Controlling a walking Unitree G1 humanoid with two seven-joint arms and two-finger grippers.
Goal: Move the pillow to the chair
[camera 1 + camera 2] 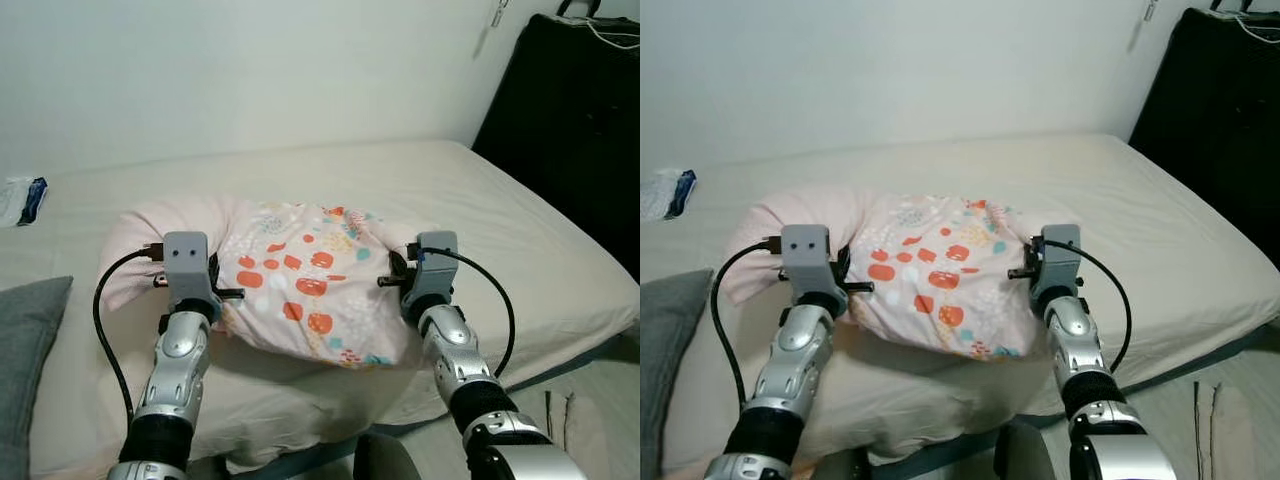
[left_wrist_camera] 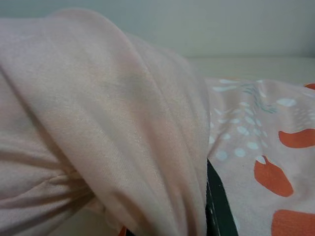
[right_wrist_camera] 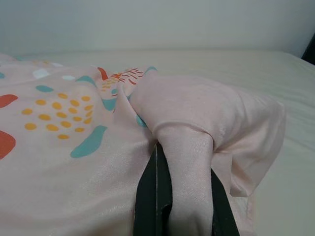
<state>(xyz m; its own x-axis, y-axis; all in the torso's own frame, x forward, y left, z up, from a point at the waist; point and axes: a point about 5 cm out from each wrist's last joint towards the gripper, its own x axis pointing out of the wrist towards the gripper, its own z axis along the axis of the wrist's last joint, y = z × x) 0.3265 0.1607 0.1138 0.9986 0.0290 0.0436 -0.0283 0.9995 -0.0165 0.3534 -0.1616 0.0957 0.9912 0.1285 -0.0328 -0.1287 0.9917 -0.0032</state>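
a cream-sheeted bed (image 1: 520,230) spans the scene beneath both arms, its far edge meeting a plain pale wall (image 1: 250,70). a tall black object (image 1: 580,130) stands beyond the right gripper, off the bed's far right corner. the pillow (image 1: 300,280), pale pink with orange, teal and yellow printed shapes on its central panel, is held up above the bed between the two grippers, spreading past the left gripper on its outer side. a grey cushion (image 1: 30,360) lies on the bed outboard of the left arm, well apart from the pillow. a crumpled white and blue packet (image 1: 22,198) sits near the wall, far beyond the left gripper; no writing on it can be read. the left gripper (image 1: 215,292) is at the pillow's left side, and its wrist view shows a dark finger (image 2: 219,206) buried under a fold of pink fabric; whether the claw is apart or clamped cannot be told. the right gripper (image 1: 395,275) is at the pillow's right side, its black fingers (image 3: 150,201) pinched on a bunched fold of the pink cover. black cables (image 1: 105,330) loop from each wrist housing.
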